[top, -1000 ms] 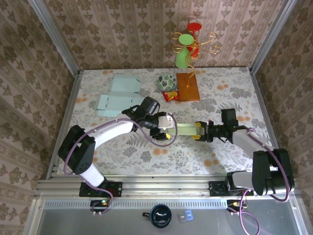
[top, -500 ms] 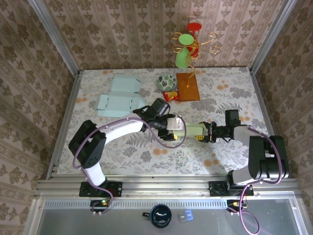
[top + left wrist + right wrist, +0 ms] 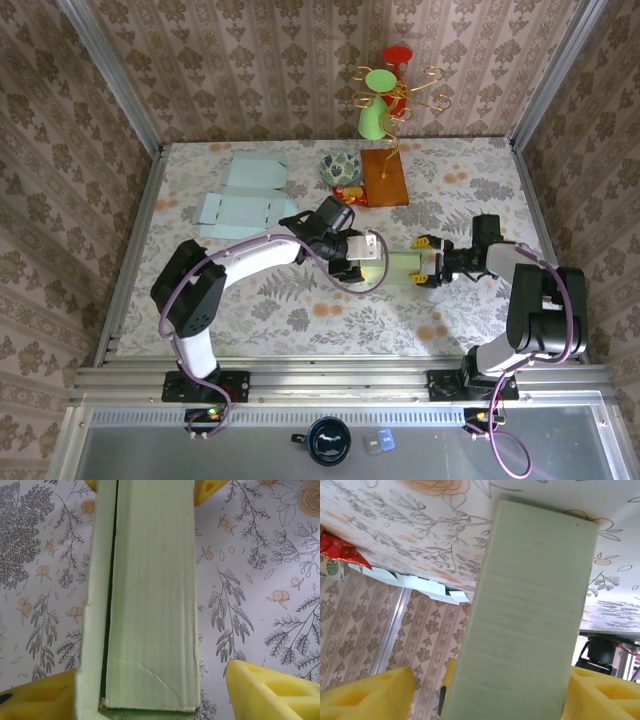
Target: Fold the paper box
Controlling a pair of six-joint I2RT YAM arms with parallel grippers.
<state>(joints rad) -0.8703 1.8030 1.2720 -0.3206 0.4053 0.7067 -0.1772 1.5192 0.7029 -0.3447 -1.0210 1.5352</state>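
low in the middle of the top view, our left gripper and right gripper bracket the green paper box from its two ends. both stand open, loosely around it, perhaps brushing one side, clamping nothing. unsupported, the box could spring apart or skid toward the flat blanks at upper left.

even, bright light, soft shadows; right wrist view's paper box slightly blurred.
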